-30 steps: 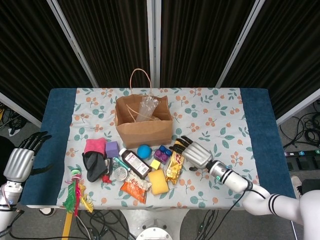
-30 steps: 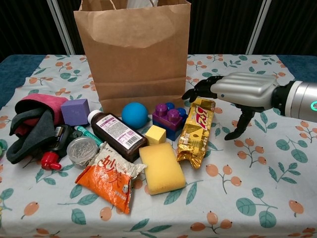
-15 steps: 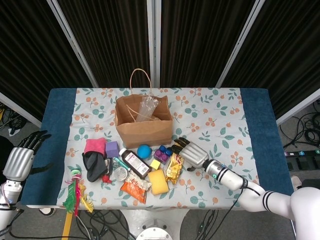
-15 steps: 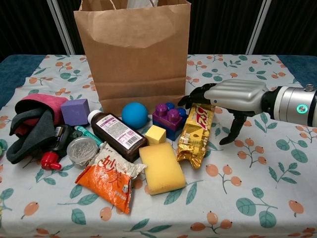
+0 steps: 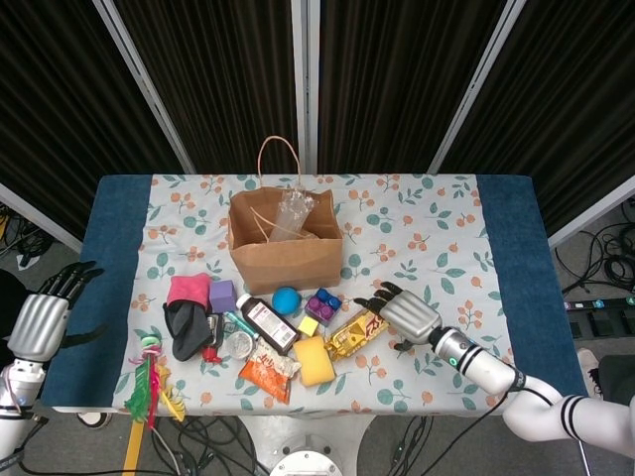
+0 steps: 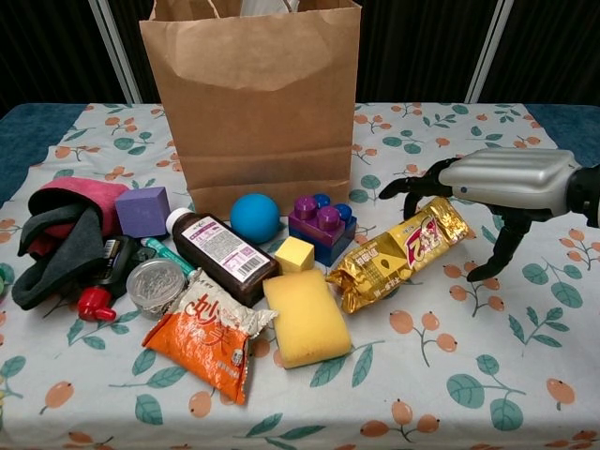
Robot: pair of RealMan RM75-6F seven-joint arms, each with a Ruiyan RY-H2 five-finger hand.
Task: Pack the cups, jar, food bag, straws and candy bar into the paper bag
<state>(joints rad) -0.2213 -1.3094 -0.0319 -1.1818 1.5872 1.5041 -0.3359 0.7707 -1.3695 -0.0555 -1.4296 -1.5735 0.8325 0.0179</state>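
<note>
Now, right hand (image 6: 506,183): fingers spread and arched over the far end of the candy bar (image 6: 398,253), fingertips at it; whether they grip it, I cannot tell.
Candy bar: lies slanted under the hand, its near end beside the yellow sponge (image 6: 306,319).
Paper bag (image 6: 251,103): upright, beyond the hand.
Left hand (image 5: 40,322): off the table's edge, fingers apart, holding nothing.

Paper bag (image 5: 286,250): upright, open, mid-table. Candy bar (image 5: 355,329): gold, lying diagonal, right hand (image 5: 407,314) at its end. Left hand (image 5: 42,317): beside table's left edge, fingers apart.
</note>
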